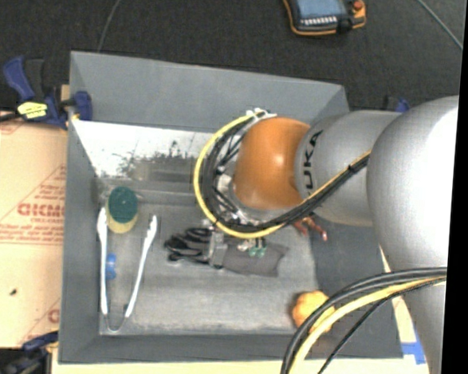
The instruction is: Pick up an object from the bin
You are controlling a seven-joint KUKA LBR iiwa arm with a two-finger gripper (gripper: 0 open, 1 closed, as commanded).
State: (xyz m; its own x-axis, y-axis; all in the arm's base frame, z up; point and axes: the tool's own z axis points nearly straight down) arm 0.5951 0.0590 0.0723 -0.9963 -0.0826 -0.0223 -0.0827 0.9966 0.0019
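At the left of the grey metal bin (209, 92), a pair of white plastic tongs (122, 274) lies flat on the floor with its two arms running towards the near wall. Just beside its upper end stands a small round thing with a dark green top and a pale yellow base (123, 208). Both lie well apart from the arm and look untouched.

In the middle of the floor lies a dark tangled thing (183, 245), black and irregular. The tool (216, 251) is low in the bin right beside it, beneath the wrist's orange cover. Whether the tool is apart, together or clamped on anything cannot be told, as the cover and cables hide it. It is also unclear whether the dark shape is a loose thing or partly belongs to the tool.

A grey flat piece (265, 262) lies just right of the tool, under the wrist, and a small reddish thing (313, 227) shows at the arm's edge. A rounded orange-yellow thing (308, 309) lies near the right front corner.

As a judgement, the descent is done and the tool is at the middle items, but nothing is seen lifted. The grasp and the lift out are left to do.
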